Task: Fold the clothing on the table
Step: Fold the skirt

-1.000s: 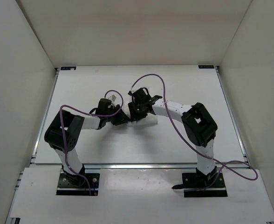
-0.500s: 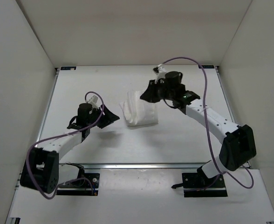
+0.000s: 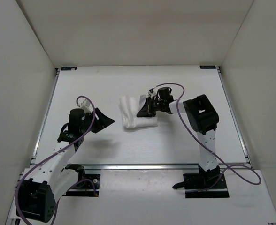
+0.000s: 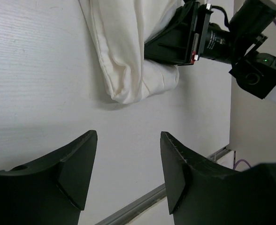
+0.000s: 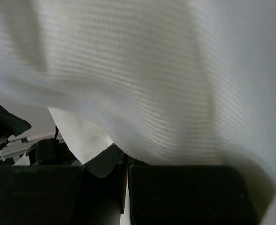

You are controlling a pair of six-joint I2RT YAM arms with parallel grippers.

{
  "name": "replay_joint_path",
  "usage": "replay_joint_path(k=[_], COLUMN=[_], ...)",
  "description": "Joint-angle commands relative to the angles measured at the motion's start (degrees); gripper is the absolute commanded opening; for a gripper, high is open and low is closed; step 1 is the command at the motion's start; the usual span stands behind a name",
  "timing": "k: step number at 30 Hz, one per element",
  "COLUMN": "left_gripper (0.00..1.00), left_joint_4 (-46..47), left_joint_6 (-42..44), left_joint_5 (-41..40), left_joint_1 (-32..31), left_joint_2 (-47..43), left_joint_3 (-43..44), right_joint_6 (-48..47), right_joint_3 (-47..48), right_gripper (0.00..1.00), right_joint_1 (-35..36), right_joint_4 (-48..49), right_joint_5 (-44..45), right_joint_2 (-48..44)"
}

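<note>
While the left end effector (image 3: 102,120) hovers spread and empty above the table (image 3: 81,89), the clothing (image 3: 137,115) lies mid-table as a compact, uneven bundle. The right end effector (image 3: 145,108), pressed together, sits in the bundle's right fold; a pinch on fabric cannot be confirmed. Judgement: folding is largely done; flattening remains.

clothing (image 4: 124,56): thin ribbed cloth | table (image 4: 34,70): matt, faint grain | left claw (image 4: 128,135): blk plastic
</note>
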Motion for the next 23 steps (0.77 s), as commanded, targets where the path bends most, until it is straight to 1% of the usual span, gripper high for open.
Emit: replay_joint_path(k=[1, 3, 5, 6, 7, 8, 9, 10, 11, 12, 13, 15, 18, 20, 21, 22, 23], left_gripper=[0.67, 0.67, 0.67, 0.74, 0.80, 0.96, 0.98, 0.98, 0.99, 0.99, 0.99, 0.98, 0.98, 0.99, 0.98, 0.98, 0.99], left_joint_4=[-2.78, -2.96, -3.04, -4.09, -4.88, -7.59, -10.14, -13.03, -14.19, -17.08, -18.76, -21.48, -24.39, -25.45, -26.24, -27.55, -29.39], left_joint_6=[1.47, 1.65, 3.31, 4.11, 6.29, 9.09, 10.43, 12.88, 14.73, 16.75, 17.64, 20.45, 23.35, 24.84, 25.64, 25.82, 26.00], left_joint_5=[-0.42, 0.19, 3.52, 4.75, 5.81, 6.60, 7.04, 7.31, 6.62, 6.44, 5.74, 4.25, 1.26, -0.33, -0.77, -1.47, -3.74], left_joint_1=[0.50, 1.03, 1.29, 1.90, 1.99, 2.26, 2.52, 2.61, 2.61, 2.70, 2.44, 1.04, -0.64, -0.73, -0.56, -0.55, -0.55], left_joint_2=[-1.86, -2.04, -0.91, -0.46, 0.93, 2.34, 3.40, 4.02, 4.63, 5.33, 5.17, 5.95, 5.61, 5.43, 5.34, 5.34, 5.34], left_joint_3=[-0.32, -0.33, 0.37, 1.94, 2.74, 5.01, 7.39, 9.32, 10.39, 12.22, 13.46, 15.40, 17.25, 17.17, 17.95, 18.65, 19.70], right_joint_6=[-2.15, -6.10, -9.10, -10.86, -13.31, -14.90, -17.70, -20.17, -21.76, -23.60, -25.27, -26.43, -27.84, -29.32, -29.59, -30.20, -30.82], right_joint_3=[4.59, 8.01, 10.91, 12.58, 14.42, 15.40, 17.15, 18.38, 18.31, 17.53, 15.78, 11.22, 4.70, 0.92, 0.38, -0.14, -0.06], right_gripper=[0.00, 0.00, 0.00, 0.00, 0.01, 0.02, 0.08, 0.16, 0.21, 0.26, 0.32, 0.38, 0.43, 0.43, 0.42, 0.43, 0.45], right_joint_1=[0.81, 1.86, 1.78, 1.78, 2.56, 3.09, 3.44, 4.14, 4.59, 4.33, 4.15, 3.02, 1.16, 0.99, 1.16, 1.77, 2.47], right_joint_4=[-3.87, -10.63, -14.06, -17.56, -21.69, -24.17, -29.85, -34.43, -36.91, -39.63, -41.66, -43.16, -43.88, -43.79, -44.31, -44.84, -44.50], right_joint_5=[2.84, 5.14, 5.42, 5.85, 8.46, 11.80, 14.35, 19.51, 24.35, 26.66, 29.99, 34.23, 37.04, 38.63, 40.03, 40.83, 41.53], right_joint_2=[-0.34, -1.82, -6.38, -7.97, -11.64, -13.51, -17.44, -20.96, -24.30, -25.47, -29.05, -33.11, -38.56, -41.11, -41.73, -41.74, -41.74])
